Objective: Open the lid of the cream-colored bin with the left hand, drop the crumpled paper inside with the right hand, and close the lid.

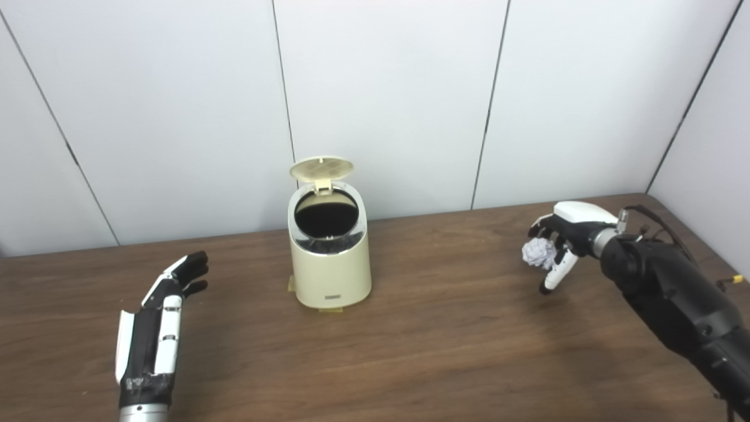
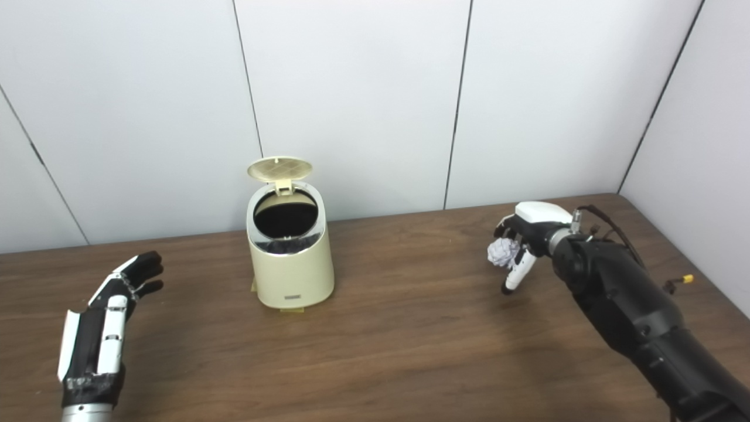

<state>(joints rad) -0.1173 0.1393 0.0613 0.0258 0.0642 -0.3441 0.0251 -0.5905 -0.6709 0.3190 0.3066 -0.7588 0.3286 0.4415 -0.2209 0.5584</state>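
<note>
No readable text anywhere. Cream-colored bin [image 1: 330,258], well to the right of the left hand [image 1: 159,316], has a small dark label strip [image 1: 331,298] low on its front, possibly a brand plate, but too small and blurred to read.

Brightness: bright and even in both head views; the white wall panels [image 1: 387,99] look pale and slightly washed
Source: diffuse, from above; no lamp in view
Shadows: soft and faint; a dim patch on the tabletop [image 1: 445,340] beside the bin [image 1: 330,258] and under the right hand [image 1: 559,243]
Glare: a mild sheen across the wood grain; a bright glint on the bin's rim
Sharpness: moderate; the crumpled paper [image 1: 538,252] shows little detail
Distortion: wall seams lean outward toward the edges
</note>
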